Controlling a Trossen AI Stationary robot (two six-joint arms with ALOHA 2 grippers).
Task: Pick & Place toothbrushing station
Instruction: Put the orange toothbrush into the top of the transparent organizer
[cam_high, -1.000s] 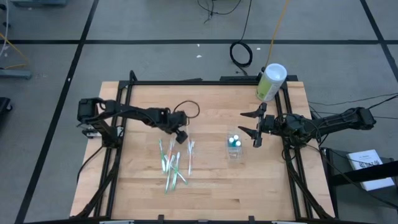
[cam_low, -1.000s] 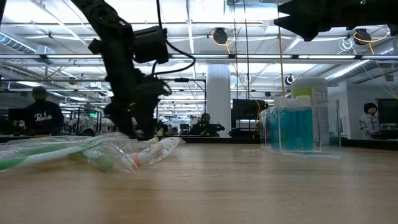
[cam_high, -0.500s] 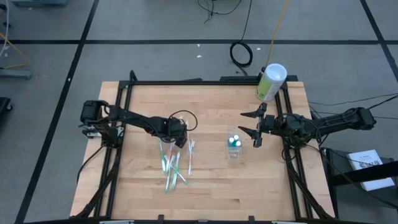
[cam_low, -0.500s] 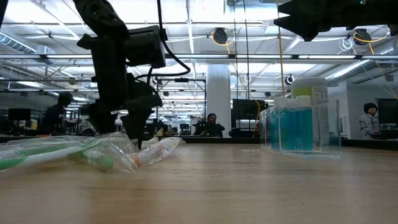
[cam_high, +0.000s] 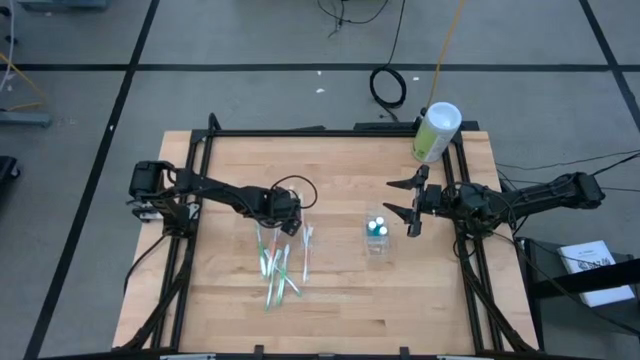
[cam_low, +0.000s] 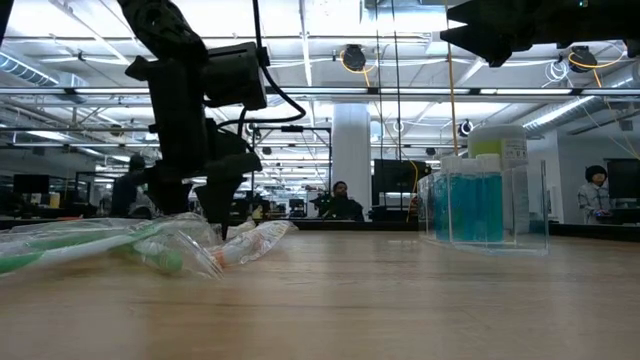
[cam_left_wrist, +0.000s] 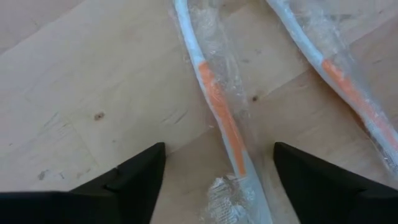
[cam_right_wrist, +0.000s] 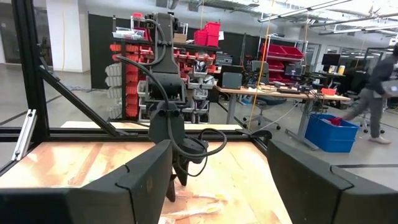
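left pincer (cam_left_wrist: 217, 171) down on the worktop (cam_high: 340, 300), fingers apart astride a wrapped toothbrush (cam_left_wrist: 214, 102) (slippery film). it could skid out; right pincer (cam_high: 408, 211) open.

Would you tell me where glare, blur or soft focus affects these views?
Low view: ceiling lights glare, the wrapped toothbrushes nearest the lens look soft. Left wrist view: evenly lit, the orange-handled toothbrush is blurred by its crinkled wrap. High view: even light, faint shadows.

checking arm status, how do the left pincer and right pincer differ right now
The left pincer is down at the wrapped toothbrushes, its fingers straddling an orange-striped one. The right pincer hangs clear of the table, beside the clear cup, with nothing between its fingers. Both are open.
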